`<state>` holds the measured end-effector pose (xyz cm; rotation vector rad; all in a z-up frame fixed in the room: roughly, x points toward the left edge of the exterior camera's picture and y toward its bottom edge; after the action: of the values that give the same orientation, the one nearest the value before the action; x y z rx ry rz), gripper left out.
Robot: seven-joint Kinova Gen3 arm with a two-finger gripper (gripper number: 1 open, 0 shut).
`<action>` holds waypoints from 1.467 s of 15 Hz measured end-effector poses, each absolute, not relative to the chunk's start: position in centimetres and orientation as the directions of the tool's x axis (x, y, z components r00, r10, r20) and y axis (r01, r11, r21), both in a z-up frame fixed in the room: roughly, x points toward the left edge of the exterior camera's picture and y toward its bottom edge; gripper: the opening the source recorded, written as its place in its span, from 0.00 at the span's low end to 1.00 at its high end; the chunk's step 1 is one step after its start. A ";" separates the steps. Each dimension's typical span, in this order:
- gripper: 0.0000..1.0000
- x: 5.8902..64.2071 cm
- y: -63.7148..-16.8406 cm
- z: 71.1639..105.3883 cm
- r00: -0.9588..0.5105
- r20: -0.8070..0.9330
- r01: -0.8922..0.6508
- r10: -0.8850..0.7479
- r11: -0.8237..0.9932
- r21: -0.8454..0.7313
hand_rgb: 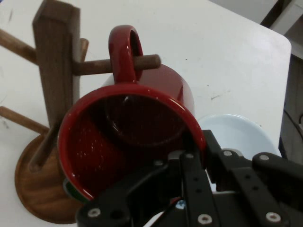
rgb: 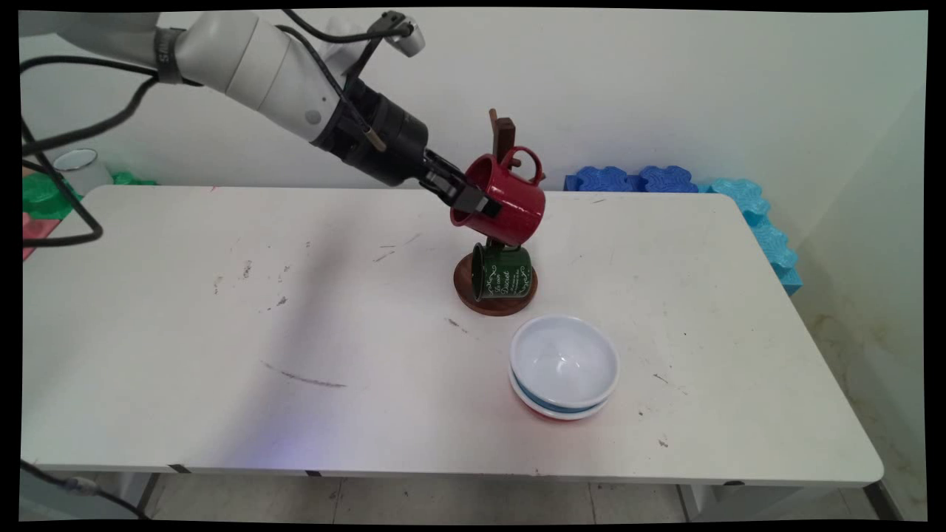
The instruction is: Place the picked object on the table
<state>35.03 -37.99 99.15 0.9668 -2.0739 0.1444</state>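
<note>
Up on the main view, the black gripper reaches in from the upper left and pinches the rim of a red mug, 1 finger inside the mouth and the other against the outer wall, so the jaws are closed narrowly on that wall. The red mug hangs tilted, mouth toward the gripper, with its handle looped over an upper peg of the wooden mug tree. Below the red mug, a green mug with pale lettering hangs low on the same mug tree, just above its round wooden base. In front of the mug tree and slightly to its right sits a stack of bowls, a white one on top, close to the base but not touching it. All of this rests on the white table. Behind the mug tree to the right, blue foam pieces lie along the wall.

Seen from the hand view, the red mug fills the middle, its dark interior facing the camera. Its handle is threaded on a peg of the mug tree, whose post stands to the left of the mug. The gripper clamps the mug's rim at the lower right. The white bowl shows beyond the red mug on the right.
</note>
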 end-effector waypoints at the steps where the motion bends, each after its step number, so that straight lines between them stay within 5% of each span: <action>1: 0.00 35.0 -37.9 99.3 -0.370 0.726 -0.676 -0.580 0.704 0.218; 22: 0.00 36.5 -34.1 101.3 -0.468 0.743 -0.594 -0.479 0.793 0.137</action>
<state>36.55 -34.10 101.28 0.7910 -2.1510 0.1768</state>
